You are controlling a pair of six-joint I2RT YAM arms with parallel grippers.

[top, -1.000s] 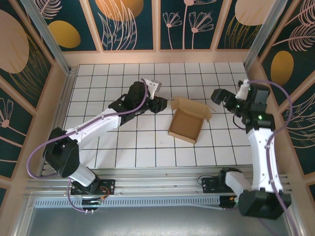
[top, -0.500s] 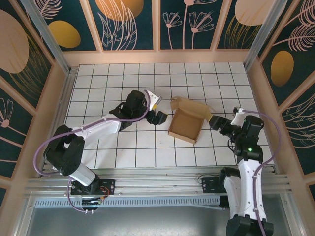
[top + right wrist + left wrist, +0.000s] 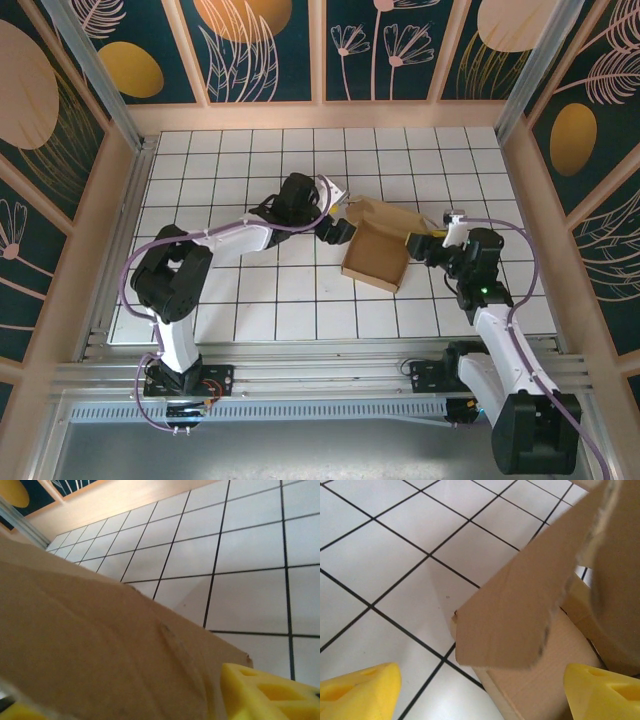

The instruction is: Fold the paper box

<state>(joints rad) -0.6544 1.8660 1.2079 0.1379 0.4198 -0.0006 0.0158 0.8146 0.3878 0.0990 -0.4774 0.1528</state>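
White gridded table (image 3: 220, 160), floral-panelled walls (image 3: 270, 50)

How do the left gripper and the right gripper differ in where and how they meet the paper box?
The left gripper is at the paper box's far left corner; the right gripper is at its right edge. The left gripper's fingers stand wide apart around a raised flap; cardboard crowds the right gripper's finger, grip unclear. Both have yellow fingertips.
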